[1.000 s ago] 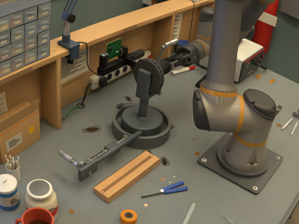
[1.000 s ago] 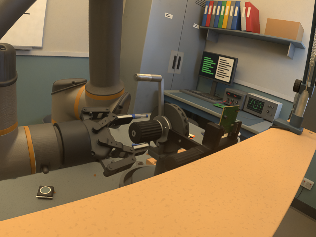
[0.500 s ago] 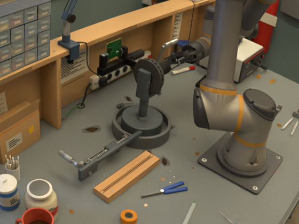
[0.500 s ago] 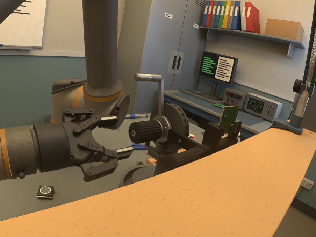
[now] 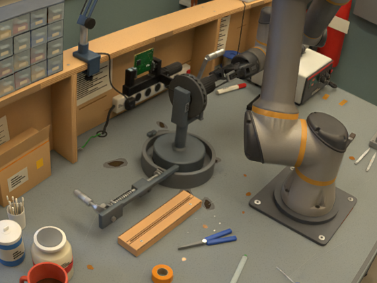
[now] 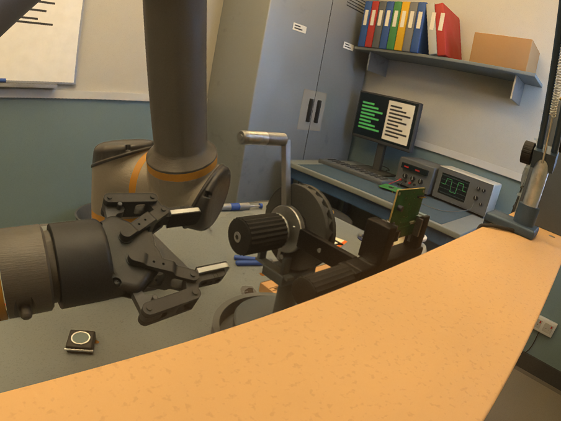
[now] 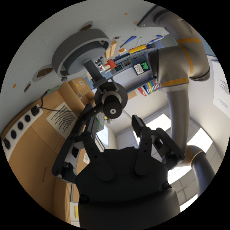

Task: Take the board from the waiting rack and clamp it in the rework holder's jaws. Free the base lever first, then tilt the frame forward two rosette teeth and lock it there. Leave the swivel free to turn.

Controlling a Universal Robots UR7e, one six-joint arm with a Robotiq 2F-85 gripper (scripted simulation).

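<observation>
The black ribbed knob (image 6: 257, 234) (image 7: 112, 109) on the holder's tilt axis points straight at my gripper (image 6: 201, 240) (image 5: 226, 74), which is open and empty a short way off its end. Behind the knob sits the toothed rosette disc (image 5: 192, 93) on its post, above the round base (image 5: 178, 158). A silver-tipped handle (image 6: 267, 138) stands up from the axis. The green board (image 5: 143, 60) (image 6: 406, 209) stands upright in the holder's black jaws. The long base lever (image 5: 131, 195) reaches out from the base toward the front left of the bench.
Behind the holder runs a wooden shelf unit (image 5: 134, 43) with a power strip under it. The wooden slotted rack (image 5: 161, 226) lies empty in front of the base. A red marker (image 5: 231, 88), blue-handled pliers (image 5: 215, 238), jars and a tape roll are scattered about.
</observation>
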